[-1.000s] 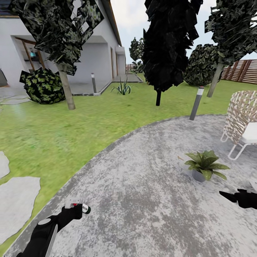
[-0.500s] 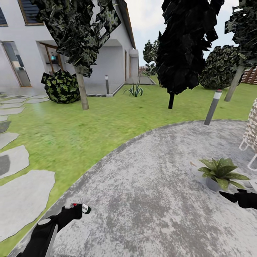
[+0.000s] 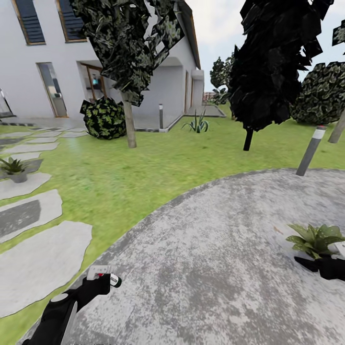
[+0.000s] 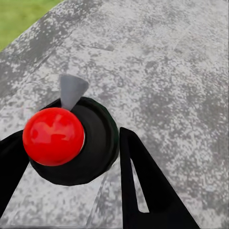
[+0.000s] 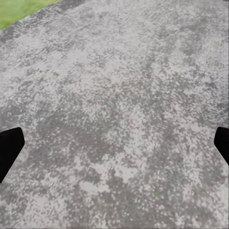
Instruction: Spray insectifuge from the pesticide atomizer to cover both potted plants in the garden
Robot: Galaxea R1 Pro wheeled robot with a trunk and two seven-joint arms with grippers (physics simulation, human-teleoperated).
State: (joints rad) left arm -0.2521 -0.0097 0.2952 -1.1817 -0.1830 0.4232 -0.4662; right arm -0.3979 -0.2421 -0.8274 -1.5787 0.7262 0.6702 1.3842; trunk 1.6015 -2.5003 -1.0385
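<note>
The left gripper [image 3: 101, 280], at the lower left of the head view, is closed around the pesticide atomizer [image 3: 106, 276]. In the left wrist view the atomizer's black neck and red cap [image 4: 53, 136] sit between the two dark fingers [image 4: 143, 186], with a grey nozzle tip pointing out over the grey round paving [image 4: 162, 62]. The pick-up step is therefore judged complete, and the step in hand is travel toward a spraying position.

The right gripper [image 3: 314, 264] is at the lower right edge of the head view. In the right wrist view its fingertips [image 5: 9, 145] stand at opposite edges of the frame with bare paving between them, so it is spread wide and holds nothing.

Two potted plants are in view. One potted plant [image 3: 315, 238] stands on the paving at the right edge of the frame, just above the right gripper. A second potted plant [image 3: 14, 167] sits at the left edge, on the stepping stones [image 3: 33, 261] beyond the lawn [image 3: 143, 177], well apart from the robot.

Next move, as judged: bring one plant into the centre of the frame, extend the left arm until the nozzle faces its leaves, then spray. The nearer plant lies on the side opposite the loaded arm, so the base probably needs to turn.
</note>
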